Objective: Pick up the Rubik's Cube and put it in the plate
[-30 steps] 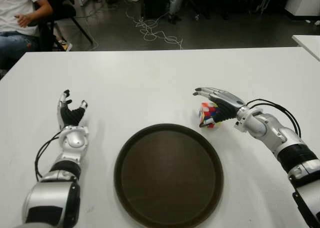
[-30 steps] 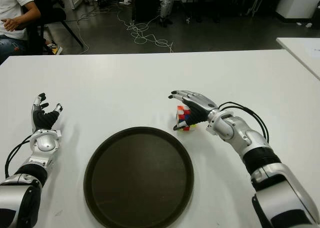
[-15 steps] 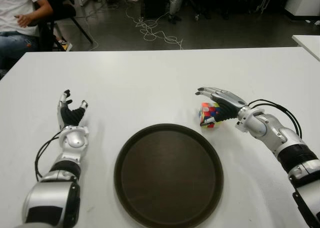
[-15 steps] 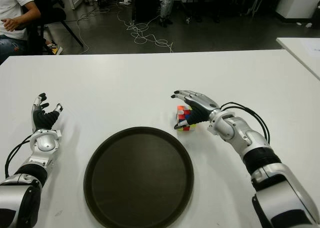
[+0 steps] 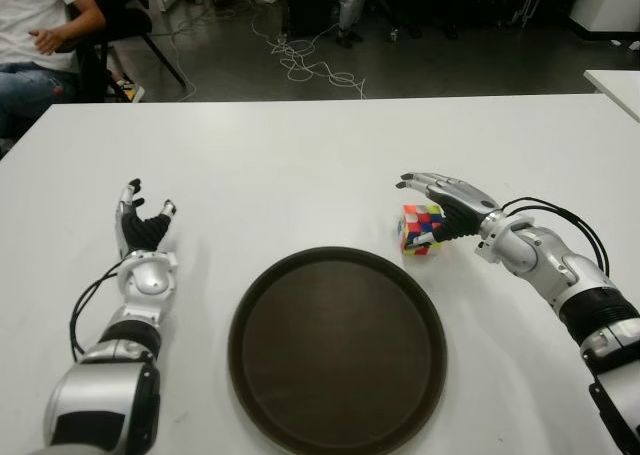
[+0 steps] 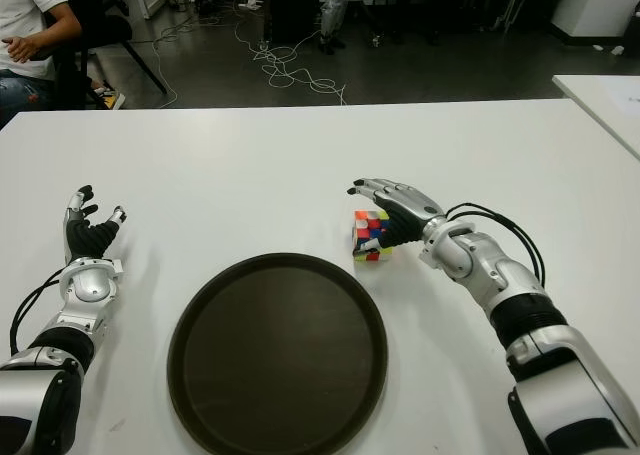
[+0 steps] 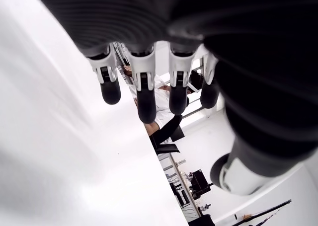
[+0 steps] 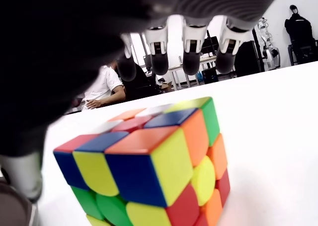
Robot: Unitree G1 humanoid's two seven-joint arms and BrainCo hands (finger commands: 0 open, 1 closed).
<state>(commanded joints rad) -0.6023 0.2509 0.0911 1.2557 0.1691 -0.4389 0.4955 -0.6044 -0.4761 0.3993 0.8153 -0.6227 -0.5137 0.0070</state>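
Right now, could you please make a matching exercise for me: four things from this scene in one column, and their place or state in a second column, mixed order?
Things:
1. Rubik's Cube
2. plate
3. right hand
4. left hand

Places or states:
A. fingers spread over the cube
B. empty, in the middle of the table
C. idle, left of the plate
D. on the table beside the plate's far right rim

Pairs: 1-D, 2-B, 3-A, 4-C

"What is under my arms?"
"A big white table (image 5: 300, 165)."
"And past it?"
"I see a dark floor with a tangle of cables (image 5: 305, 60). A person (image 5: 35, 40) sits on a chair at my far left. Another white table (image 5: 615, 80) is at my right."
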